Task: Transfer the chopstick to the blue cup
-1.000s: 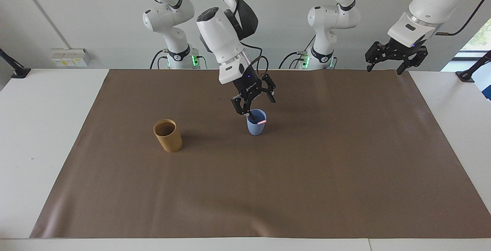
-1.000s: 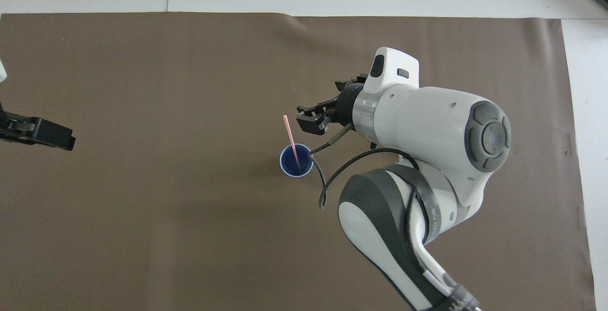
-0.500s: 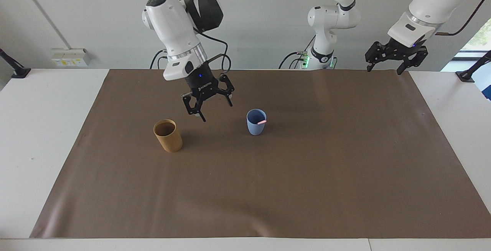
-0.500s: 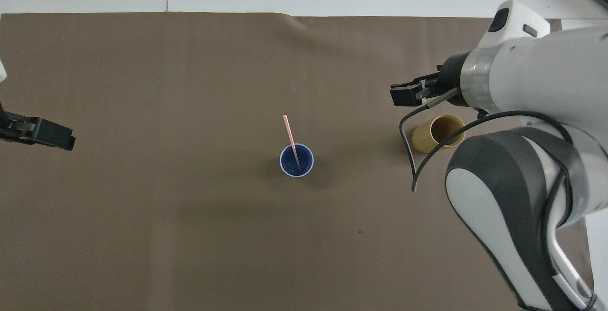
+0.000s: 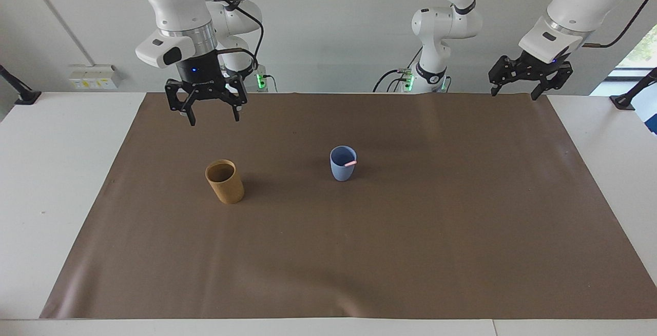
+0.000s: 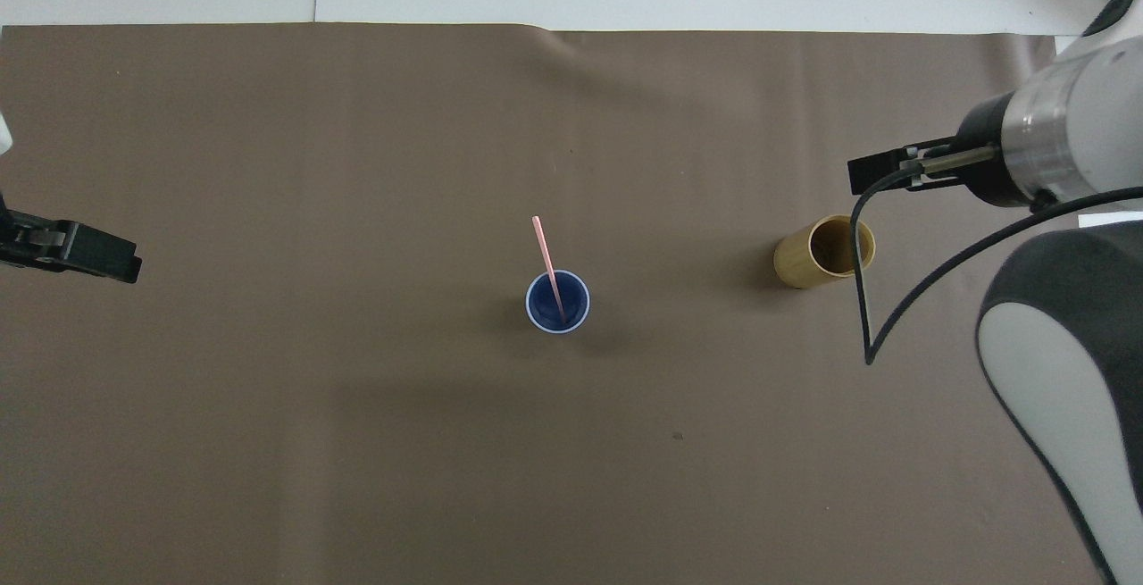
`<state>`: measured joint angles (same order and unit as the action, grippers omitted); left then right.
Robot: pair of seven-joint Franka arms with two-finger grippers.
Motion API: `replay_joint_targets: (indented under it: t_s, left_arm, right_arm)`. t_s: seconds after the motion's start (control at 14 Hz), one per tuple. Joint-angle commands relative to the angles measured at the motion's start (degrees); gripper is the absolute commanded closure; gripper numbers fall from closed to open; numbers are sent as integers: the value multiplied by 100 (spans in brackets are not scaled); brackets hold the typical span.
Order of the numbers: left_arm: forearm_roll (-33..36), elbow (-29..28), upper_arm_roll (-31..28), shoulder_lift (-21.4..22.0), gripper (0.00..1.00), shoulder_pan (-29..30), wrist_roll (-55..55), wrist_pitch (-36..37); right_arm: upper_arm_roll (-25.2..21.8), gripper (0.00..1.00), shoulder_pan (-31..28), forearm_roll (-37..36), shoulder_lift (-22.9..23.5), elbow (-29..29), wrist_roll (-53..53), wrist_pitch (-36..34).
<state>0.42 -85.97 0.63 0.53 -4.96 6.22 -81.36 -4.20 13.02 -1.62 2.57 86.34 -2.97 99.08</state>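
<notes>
Near the middle of the brown mat (image 5: pixel 410 254): blue cup (image 5: pixel 343 163) upright, one pink chopstick (image 6: pixel 546 265) leaning inside. Toward the right arm's end: tan cup (image 5: pixel 225 181), upright. Right gripper (image 5: pixel 211 118) raised over the mat, fingers spread wide, holding nothing. Left gripper (image 5: pixel 515 92) waiting open above the mat's side.

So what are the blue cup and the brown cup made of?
The blue cup looks like matte plastic or glazed clay: smooth, even colour, no shine. The brown cup looks like bamboo, wood or cardboard: dull tan wall, straight sides, no gloss. The look alone leaves both open.
</notes>
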Motion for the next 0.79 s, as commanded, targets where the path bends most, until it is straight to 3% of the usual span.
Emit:
replay_joint_targets:
  t_s: [0.0,0.29,0.71]
  left_arm:
    - [37,-157,-19,123,0,-22,37,-91]
    - [37,-157,-19,123,0,-22,46,-91]
    - [37,-148,-19,123,0,-22,37,-100]
  right_arm:
    - [-28,0,-351,-5,-186,-117,-99,-520]
    - [-37,0,-888,74,-625,365,-99,-811]
    - [-28,0,-1012,242,-670,507,-222,-1111]
